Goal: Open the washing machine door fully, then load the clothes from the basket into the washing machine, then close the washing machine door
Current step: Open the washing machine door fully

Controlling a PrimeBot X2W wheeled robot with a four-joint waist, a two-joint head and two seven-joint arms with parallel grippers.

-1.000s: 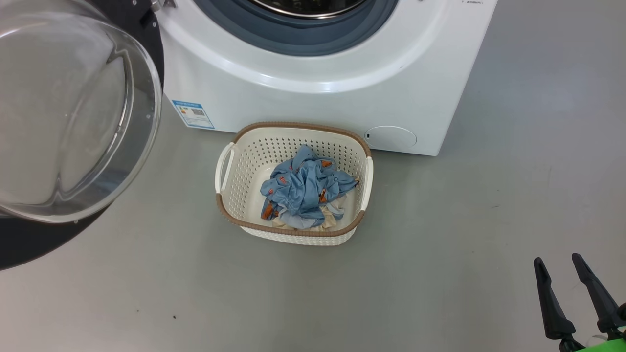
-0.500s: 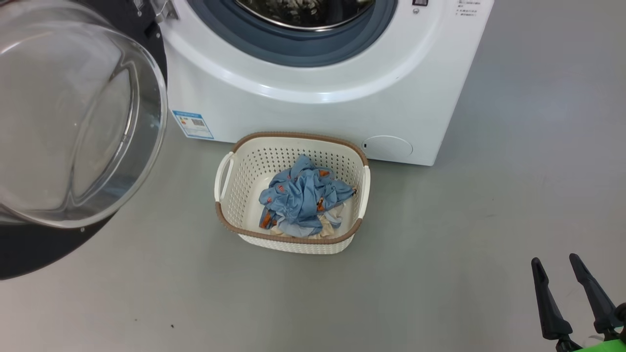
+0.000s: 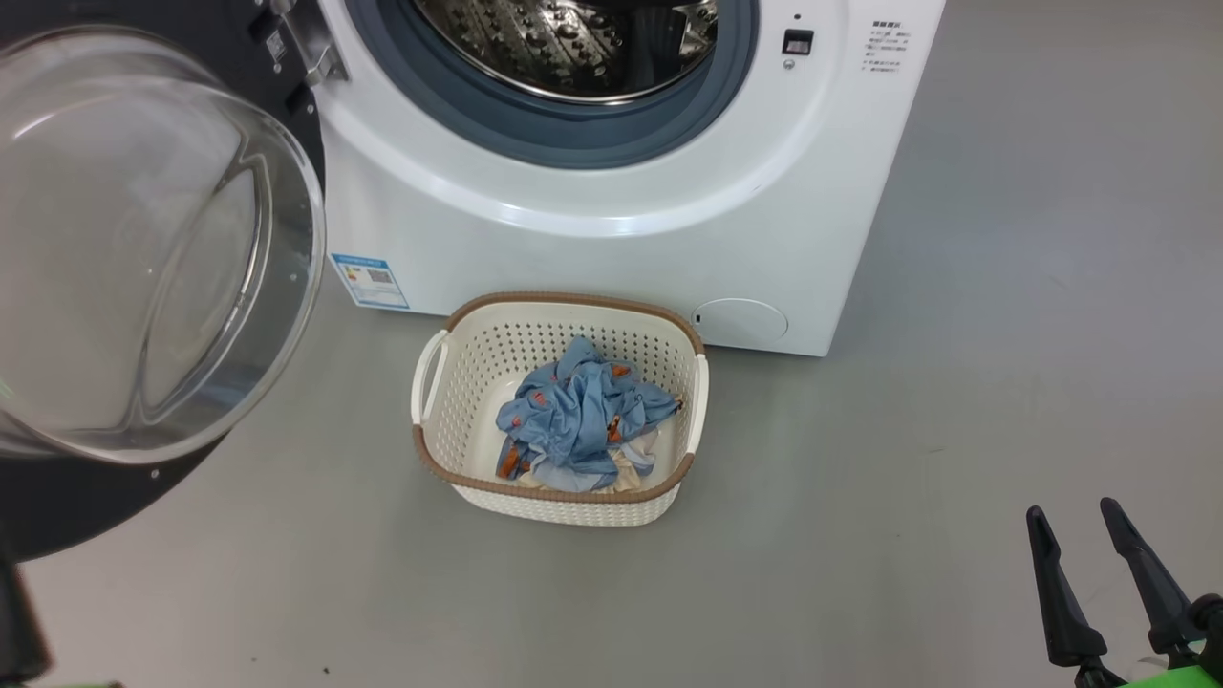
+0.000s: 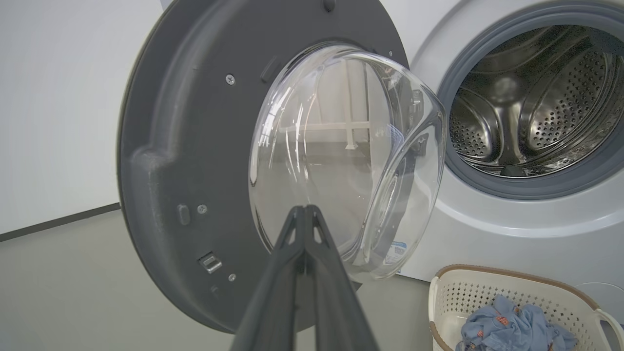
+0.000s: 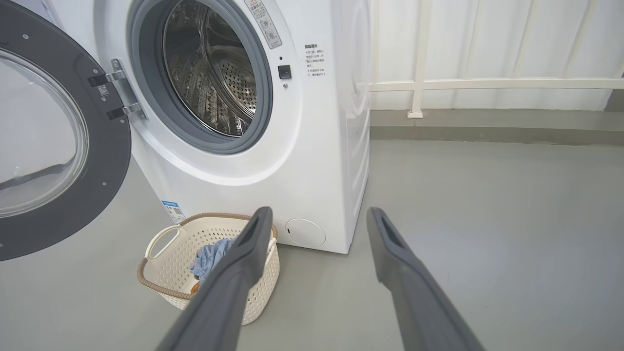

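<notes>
My left gripper (image 4: 304, 212) has its fingers pressed together on nothing, and its tips point at 12 o'clock toward the glass bowl of the washing machine door (image 4: 312, 156), which stands swung open. My right gripper (image 3: 1072, 516) is spread and empty at 5 o'clock in the head view. The basket (image 3: 559, 497) sits on the floor at 6 o'clock below the washing machine (image 3: 611, 258), with the clothes (image 3: 573, 425) heaped inside it.
</notes>
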